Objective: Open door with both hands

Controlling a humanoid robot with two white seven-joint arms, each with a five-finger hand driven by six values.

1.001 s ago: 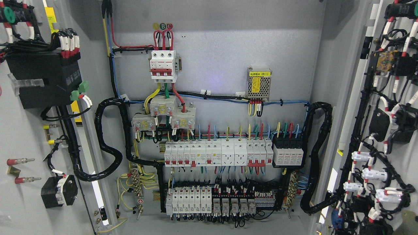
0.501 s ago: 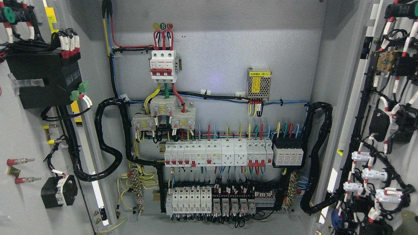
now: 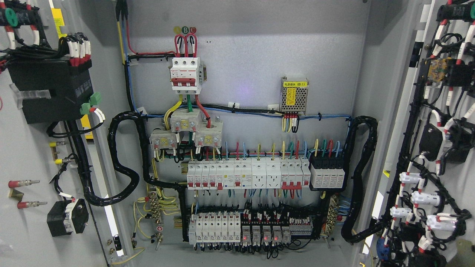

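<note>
Rows of white breakers (image 3: 245,174) sit below a power supply (image 3: 294,95).

**Cabinet count**

Two open doors, the left door (image 3: 22,148) and the right door (image 3: 452,148). One red-handled main breaker (image 3: 185,73), one power supply module (image 3: 294,94), three current transformers (image 3: 185,129), three lit red relay lamps (image 3: 259,237).

You get no robot body in the head view: neither arm nor either hand is in frame, so no colours, cables, screws or markings to report. There's only a blurred olive-grey patch (image 3: 466,253) at the bottom right corner, and I can't tell if it's robot.
</note>
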